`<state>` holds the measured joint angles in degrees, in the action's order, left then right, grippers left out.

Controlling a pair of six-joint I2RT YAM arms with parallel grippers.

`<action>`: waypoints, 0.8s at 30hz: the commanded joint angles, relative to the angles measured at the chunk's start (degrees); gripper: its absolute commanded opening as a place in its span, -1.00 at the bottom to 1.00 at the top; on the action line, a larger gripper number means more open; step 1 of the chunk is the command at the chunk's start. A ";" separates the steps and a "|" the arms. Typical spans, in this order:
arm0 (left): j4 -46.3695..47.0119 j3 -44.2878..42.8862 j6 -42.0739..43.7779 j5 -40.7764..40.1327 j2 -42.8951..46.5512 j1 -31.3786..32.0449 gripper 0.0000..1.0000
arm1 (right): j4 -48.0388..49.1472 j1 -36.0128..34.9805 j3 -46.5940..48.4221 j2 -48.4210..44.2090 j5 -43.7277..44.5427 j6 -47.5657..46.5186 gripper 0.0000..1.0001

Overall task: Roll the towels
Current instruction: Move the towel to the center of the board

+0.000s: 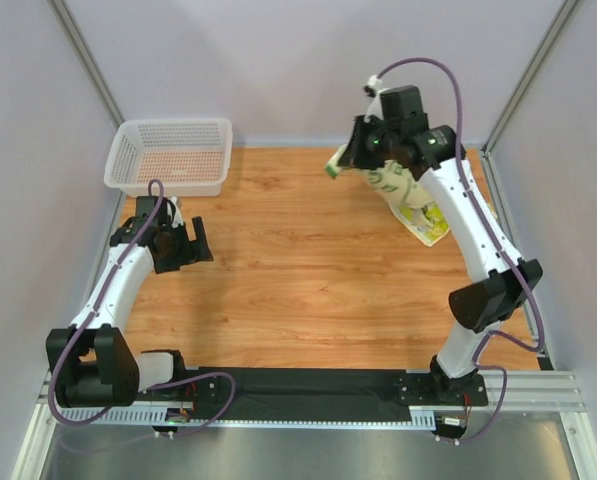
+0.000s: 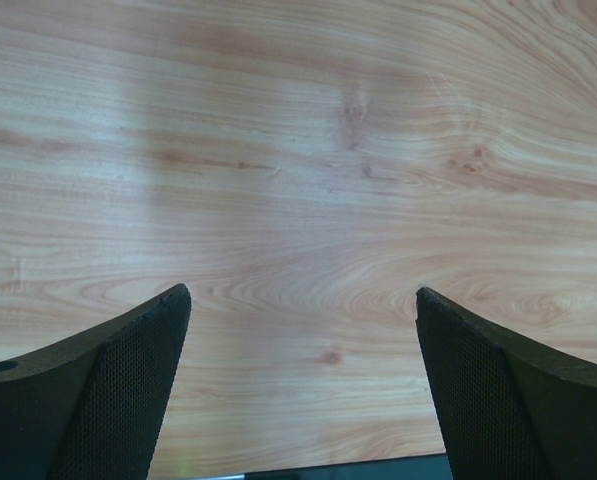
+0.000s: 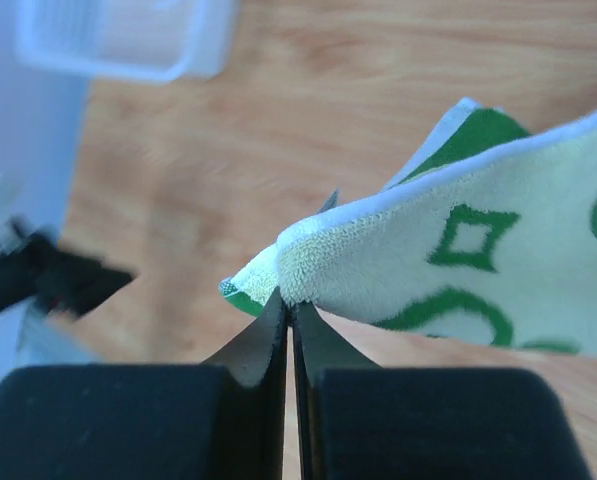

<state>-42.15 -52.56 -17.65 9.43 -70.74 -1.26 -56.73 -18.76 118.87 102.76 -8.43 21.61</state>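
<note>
A lime-yellow towel (image 1: 393, 185) with green squiggles hangs lifted over the far right of the table. My right gripper (image 1: 346, 158) is shut on its edge near one corner. In the right wrist view the fingertips (image 3: 288, 300) pinch the white-hemmed edge, and the towel (image 3: 458, 250) spreads off to the right. White cloth (image 1: 425, 222) with a bright yellow pattern lies on the table under the right arm; I cannot tell whether it is the same towel or another. My left gripper (image 1: 183, 245) hovers open over bare wood at the left. Nothing lies between its fingers (image 2: 128, 385).
A white mesh basket (image 1: 168, 155) stands at the far left corner, just behind the left gripper. Pale walls and metal posts close in the table on three sides. The wooden tabletop (image 2: 308, 180) fills the left wrist view.
</note>
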 commanded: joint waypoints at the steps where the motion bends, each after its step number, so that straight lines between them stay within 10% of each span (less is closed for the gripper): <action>1: 0.84 -0.27 0.77 -0.64 2.01 0.20 0.99 | 3.73 -8.27 -3.29 -0.20 -19.05 4.48 -0.99; 2: 0.84 -0.18 0.60 -0.73 1.92 0.20 1.00 | 4.43 -9.52 -4.42 0.68 -23.70 5.37 -0.99; 6: 0.75 -0.27 0.69 -0.56 1.92 0.20 0.99 | 0.05 -15.23 -3.83 5.78 -24.63 3.81 0.66; 24: -0.29 -1.05 -1.33 -1.43 -3.34 4.15 0.99 | -9.89 -2.25 -4.08 10.09 -5.56 -0.51 0.68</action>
<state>-41.82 -52.56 -17.87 8.86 -70.83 0.58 -64.64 -21.04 115.02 112.42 -17.15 22.41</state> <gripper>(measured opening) 0.996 0.844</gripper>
